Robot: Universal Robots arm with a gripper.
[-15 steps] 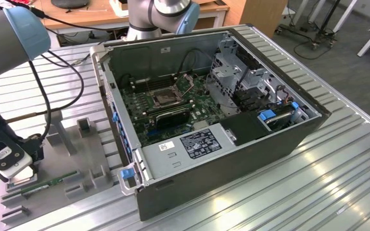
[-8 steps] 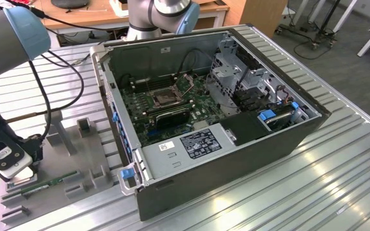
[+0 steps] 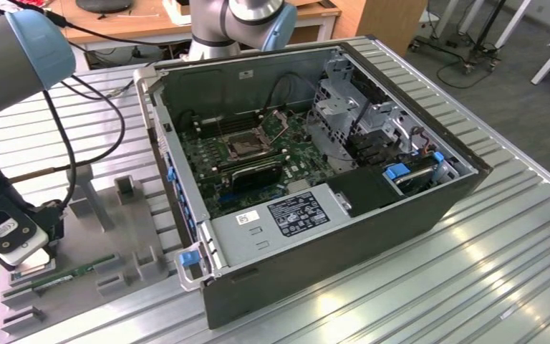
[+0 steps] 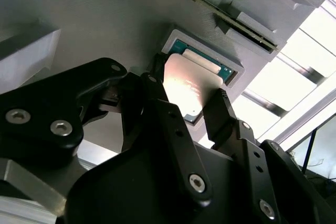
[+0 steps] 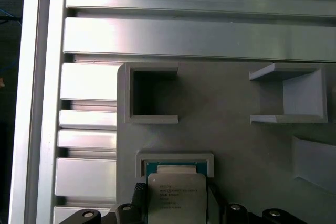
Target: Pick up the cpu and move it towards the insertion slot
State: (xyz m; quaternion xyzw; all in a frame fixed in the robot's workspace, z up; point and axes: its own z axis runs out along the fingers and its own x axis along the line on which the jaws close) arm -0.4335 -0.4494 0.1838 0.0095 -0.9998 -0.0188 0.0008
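cpu: the cpu (image 4: pixel 184 83) is sitting silvery side up between the gripper's fingers, right over a shallow rimmed pocket (image 5: pixel 175 158) in the grey fixture plate (image 5: pixel 236 145). Whether it is clear of the pocket cannot be told.
gripper: the gripper (image 4: pixel 189 92) is standing narrow, with its black fingers (image 4: pixel 157 90) pressing on two opposite edges of the chip. In the exterior view it is hanging over the plate at the near left.
insertion slot: the insertion slot (image 3: pixel 240 147) is lying open on the green board inside the computer case (image 3: pixel 428 208), well apart from the chip, toward the exterior view's right.
in the way: the case's left wall is standing between the plate and the slot. A black cable (image 3: pixel 69 143) is trailing down along the arm.
around: a memory stick (image 3: pixel 76 272) is lying on the plate just beside the gripper. A square open holder (image 5: pixel 152 93) and a bracket (image 5: pixel 294 95) are rising from the plate farther off.
writing: the chip's top is carrying several lines of dark print, and the power supply (image 3: pixel 294 215) is wearing a white label.
surface: a ribbed aluminium table (image 3: pixel 447 287) is bearing both plate and case.
room: a wooden desk (image 3: pixel 141 25) and a grey floor (image 3: pixel 504 79) are showing at the far side.
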